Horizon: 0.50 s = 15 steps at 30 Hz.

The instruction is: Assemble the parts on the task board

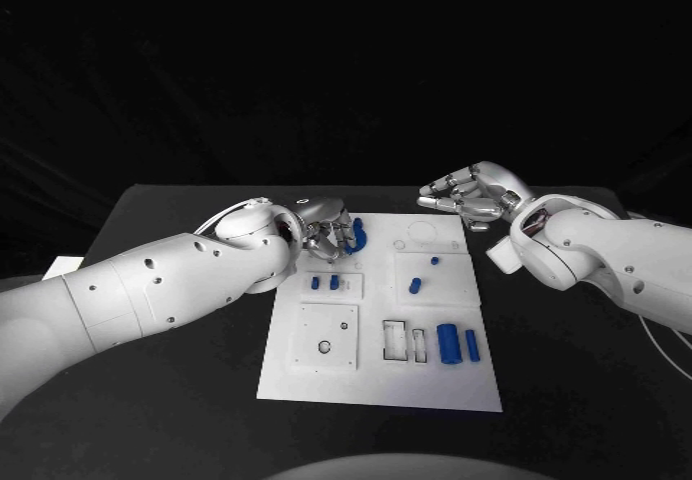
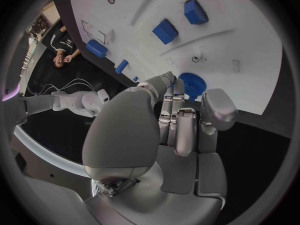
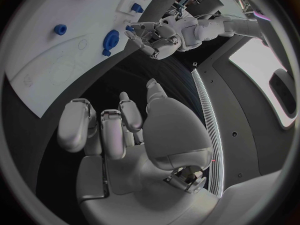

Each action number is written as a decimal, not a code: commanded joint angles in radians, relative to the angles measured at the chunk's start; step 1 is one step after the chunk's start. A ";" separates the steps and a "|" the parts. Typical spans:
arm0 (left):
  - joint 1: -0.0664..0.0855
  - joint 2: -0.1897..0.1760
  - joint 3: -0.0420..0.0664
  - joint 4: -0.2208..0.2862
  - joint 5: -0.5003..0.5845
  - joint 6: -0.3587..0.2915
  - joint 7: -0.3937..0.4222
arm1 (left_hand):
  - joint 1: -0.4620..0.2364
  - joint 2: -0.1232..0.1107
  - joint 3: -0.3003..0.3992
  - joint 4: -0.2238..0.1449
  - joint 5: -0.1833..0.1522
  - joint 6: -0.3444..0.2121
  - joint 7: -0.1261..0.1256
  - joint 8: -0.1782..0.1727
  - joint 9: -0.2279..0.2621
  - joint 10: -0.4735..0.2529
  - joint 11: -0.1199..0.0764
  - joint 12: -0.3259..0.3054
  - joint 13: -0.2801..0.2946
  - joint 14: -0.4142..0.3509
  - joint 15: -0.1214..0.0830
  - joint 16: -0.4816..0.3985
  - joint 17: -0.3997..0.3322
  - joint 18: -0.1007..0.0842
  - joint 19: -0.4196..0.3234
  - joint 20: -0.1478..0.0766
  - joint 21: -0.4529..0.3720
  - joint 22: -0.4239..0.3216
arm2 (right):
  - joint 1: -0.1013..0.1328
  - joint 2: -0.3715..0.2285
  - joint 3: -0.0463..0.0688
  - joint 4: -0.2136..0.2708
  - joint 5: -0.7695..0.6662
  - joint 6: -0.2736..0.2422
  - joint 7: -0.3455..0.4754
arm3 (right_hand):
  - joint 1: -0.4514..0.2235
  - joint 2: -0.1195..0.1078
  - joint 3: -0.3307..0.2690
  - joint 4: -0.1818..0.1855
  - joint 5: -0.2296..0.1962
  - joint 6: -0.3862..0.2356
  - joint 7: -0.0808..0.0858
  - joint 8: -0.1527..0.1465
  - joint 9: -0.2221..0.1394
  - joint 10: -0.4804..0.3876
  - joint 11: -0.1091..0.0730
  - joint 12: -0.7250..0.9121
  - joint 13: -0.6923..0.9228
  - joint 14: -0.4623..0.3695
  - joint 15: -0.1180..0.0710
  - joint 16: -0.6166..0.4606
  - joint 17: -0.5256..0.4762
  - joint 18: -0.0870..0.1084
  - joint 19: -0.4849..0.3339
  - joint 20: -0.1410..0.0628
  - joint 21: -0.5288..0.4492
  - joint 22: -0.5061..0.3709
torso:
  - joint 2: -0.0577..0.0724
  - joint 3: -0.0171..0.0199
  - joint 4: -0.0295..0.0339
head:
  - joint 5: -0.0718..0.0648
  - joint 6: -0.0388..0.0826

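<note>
The white task board (image 1: 382,385) lies in the middle of the table. A blue gear (image 1: 359,236) sits at its far left corner, partly hidden by my left hand (image 1: 326,226). In the left wrist view the curled fingertips (image 2: 170,85) reach the gear's (image 2: 191,85) rim; a grip is not clear. My right hand (image 1: 470,196) hovers over the board's far right corner, fingers curled in on nothing. Two blue blocks (image 1: 325,283), a blue peg (image 1: 415,285), a blue cylinder (image 1: 449,343) and a thin blue bar (image 1: 472,345) rest on the board.
The black table (image 1: 173,400) stretches wide on both sides of the board. A white slip (image 1: 61,268) lies at the table's left edge. Open rectangular slots (image 1: 394,340) and a square plate with a hole (image 1: 326,337) sit in the board's near half.
</note>
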 commanded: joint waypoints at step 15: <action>-0.002 -0.060 0.003 0.024 0.079 0.011 -0.020 | -0.016 -0.006 0.006 -0.004 -0.004 0.006 0.004 -0.006 -0.001 0.010 -0.002 -0.009 -0.001 0.053 0.007 0.006 0.000 -0.016 0.022 0.001 -0.003 -0.006 | -0.001 0.002 0.000 -0.004 -0.002 0.014 0.007 | -0.004 0.008 -0.006 0.000 0.003 -0.001 -0.002 0.006 0.001 -0.007 0.001 0.002 0.009 0.065 -0.001 -0.004 0.100 0.018 -0.005 0.002 -0.005 0.000 | 0.000 -0.0013 0.0010 | 0.007 -0.001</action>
